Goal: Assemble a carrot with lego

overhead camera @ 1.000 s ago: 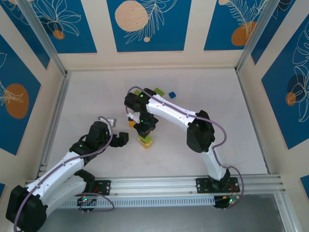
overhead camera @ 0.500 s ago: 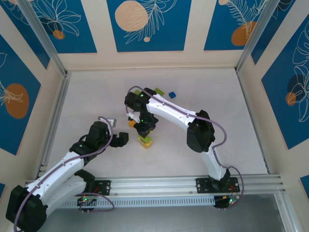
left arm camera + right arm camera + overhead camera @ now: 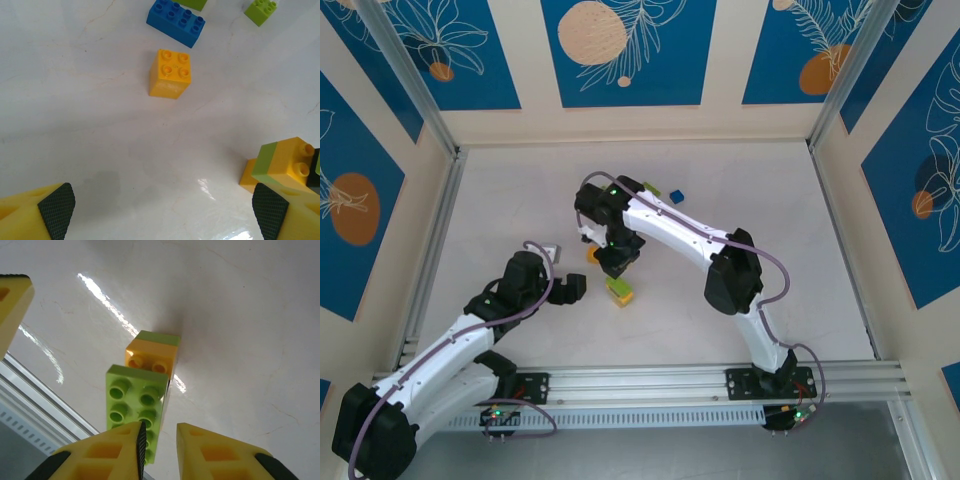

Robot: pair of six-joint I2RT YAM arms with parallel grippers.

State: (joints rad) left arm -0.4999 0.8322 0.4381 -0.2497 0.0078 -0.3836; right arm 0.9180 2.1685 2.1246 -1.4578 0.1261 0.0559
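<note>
Orange-and-lime stack [image 3: 142,390], one loose orange brick [image 3: 170,74], left gripper [image 3: 163,211] spread, right gripper [image 3: 160,430] partly open

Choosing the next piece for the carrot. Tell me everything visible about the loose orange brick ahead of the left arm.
The orange brick is a square block of glossy yellow-orange plastic with four round studs in a two-by-two grid on top. It sits studs up, flat on the white table, turned slightly askew in the left wrist view. Nothing touches it: the blue brick beyond it lies apart, and the open left end effector is short of it.
</note>
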